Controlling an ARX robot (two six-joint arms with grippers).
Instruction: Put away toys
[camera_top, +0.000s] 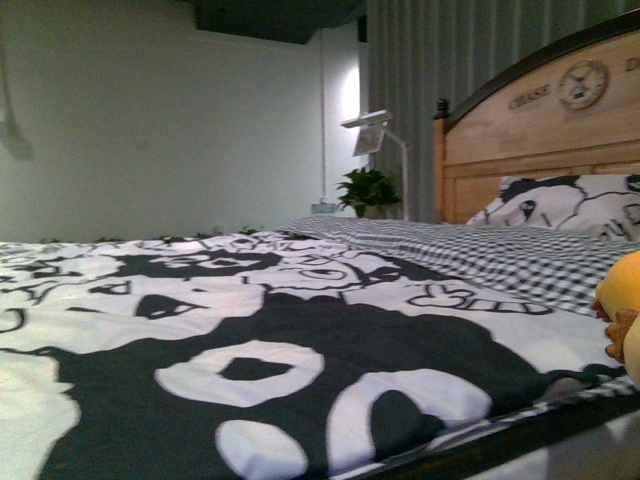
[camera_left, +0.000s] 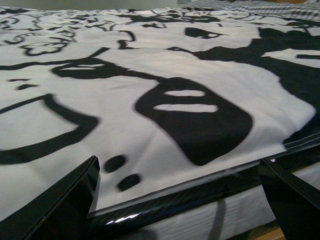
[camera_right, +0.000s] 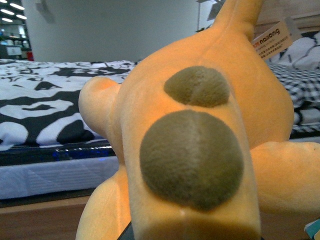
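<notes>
Across the front view spreads a bed, its black-and-white patterned duvet (camera_top: 300, 330) filling most of the frame; beyond the duvet lies a checked sheet (camera_top: 470, 250), running up to a wooden headboard (camera_top: 540, 150) with a round emblem near its top; grey curtains (camera_top: 420, 60) hang behind the headboard, beside a pale wall; a pillow (camera_top: 570, 205) in the same black-and-white print leans against the headboard.

At the right edge of that view, by the bed's near edge, a small part of the orange-yellow plush toy (camera_top: 625, 310) shows; whether it rests on the bed cannot be told. In the right wrist view the plush toy fills the frame, very close to the camera, with two olive-brown spots (camera_right: 192, 157) on its body and a paper tag (camera_right: 272, 40) near its far end; the bed's side and its wooden rail (camera_right: 45, 220) lie behind and below it. The right gripper can only barely be made out there, but it is holding the toy.

Beyond the bed's far side stand a white lamp (camera_top: 375, 130) and a small green plant (camera_top: 368, 190).

The left gripper (camera_left: 177, 165) hangs by the duvet's edge; its black fingers (camera_left: 60, 205) stand wide apart, with nothing held between them.
</notes>
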